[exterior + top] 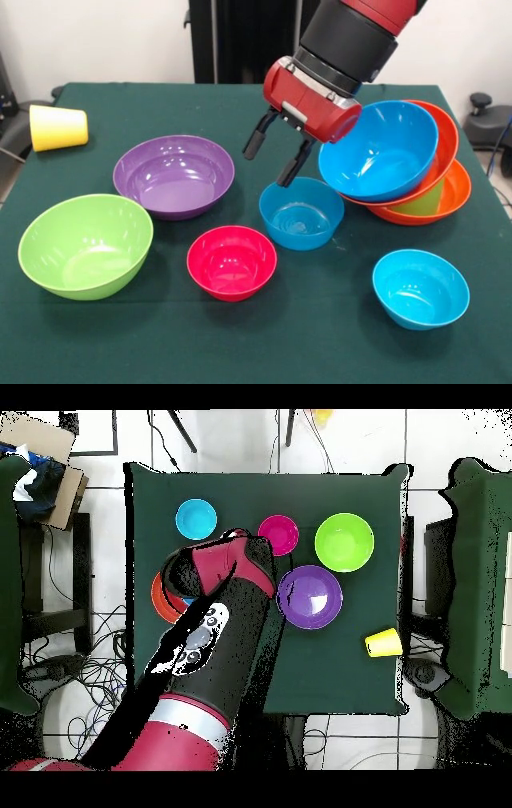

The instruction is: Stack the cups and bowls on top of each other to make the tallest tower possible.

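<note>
My gripper (270, 164) is open and empty, hanging well above the near side of a blue bowl (302, 212) at mid-table. Right of it leans the tower: an orange bowl (458, 190) at the bottom, a light green cup (418, 201) in it, then a tilted second orange bowl (445, 136) with a blue bowl (384, 148) nested in it, facing the camera. The yellow cup (58, 126) lies on its side at the far left. In the overhead view my arm hides the gripper and most of the tower; only an orange edge (158, 599) shows.
Upright on the green table (320, 344): purple bowl (174, 174), lime green bowl (86, 244), pink-red bowl (232, 262), small cyan bowl (420, 288). Overhead shows the cyan (196, 518), pink-red (278, 534), lime (344, 542) and purple (310, 596) bowls and the yellow cup (382, 643).
</note>
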`<state>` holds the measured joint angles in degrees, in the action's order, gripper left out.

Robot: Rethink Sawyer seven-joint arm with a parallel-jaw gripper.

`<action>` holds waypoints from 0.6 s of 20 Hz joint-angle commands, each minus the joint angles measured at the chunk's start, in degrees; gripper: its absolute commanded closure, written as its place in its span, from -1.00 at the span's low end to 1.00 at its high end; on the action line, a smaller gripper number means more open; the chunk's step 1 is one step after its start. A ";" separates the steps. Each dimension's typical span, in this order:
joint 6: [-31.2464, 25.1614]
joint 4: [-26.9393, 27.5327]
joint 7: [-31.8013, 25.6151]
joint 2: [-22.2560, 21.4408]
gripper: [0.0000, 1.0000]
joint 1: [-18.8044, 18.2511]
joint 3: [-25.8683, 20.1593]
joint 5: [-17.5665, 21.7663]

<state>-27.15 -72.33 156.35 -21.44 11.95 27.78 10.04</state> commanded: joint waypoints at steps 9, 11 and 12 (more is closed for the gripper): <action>-4.21 4.55 6.06 4.36 -1.00 2.50 -1.77 -3.78; -2.94 4.62 6.81 5.32 -1.00 2.78 -1.33 -4.09; -2.32 4.55 7.06 5.70 -1.00 2.91 -1.12 -4.25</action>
<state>-27.15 -70.58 156.35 -19.26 13.70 29.75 7.74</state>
